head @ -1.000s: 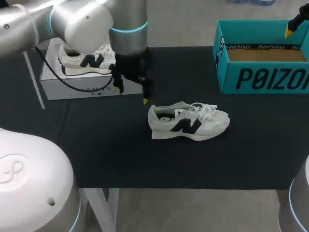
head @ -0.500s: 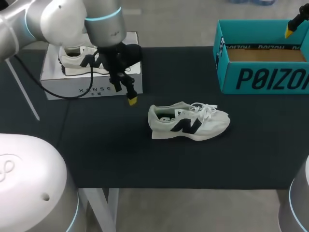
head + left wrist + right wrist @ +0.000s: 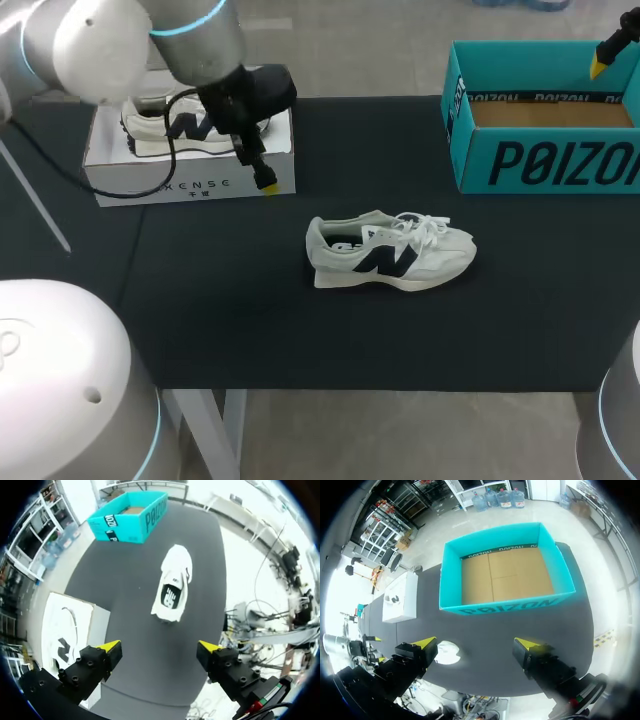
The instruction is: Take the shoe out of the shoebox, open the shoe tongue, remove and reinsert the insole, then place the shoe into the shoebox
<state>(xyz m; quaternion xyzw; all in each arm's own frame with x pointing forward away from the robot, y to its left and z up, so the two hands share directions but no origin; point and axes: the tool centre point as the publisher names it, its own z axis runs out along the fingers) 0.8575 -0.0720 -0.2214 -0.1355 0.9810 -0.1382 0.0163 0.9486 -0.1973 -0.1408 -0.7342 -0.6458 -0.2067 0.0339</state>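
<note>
Shoe [image 3: 388, 255] lies outside the shoebox [image 3: 545, 160] — left fingers [image 3: 111, 649] and right fingers [image 3: 423, 644] spread.

White low-top sneaker [image 3: 388, 252] with black side logo and white laces, laced up. Sits upright on its sole near the middle of the black table [image 3: 250, 330], toe toward the right edge, heel toward the left. Out of the box, well apart from it.

Teal cardboard shoebox [image 3: 545, 160], rectangular, open on top, no lid on it, plain brown cardboard floor showing, dark print on its walls. Stands flat at the table's far right corner.
</note>
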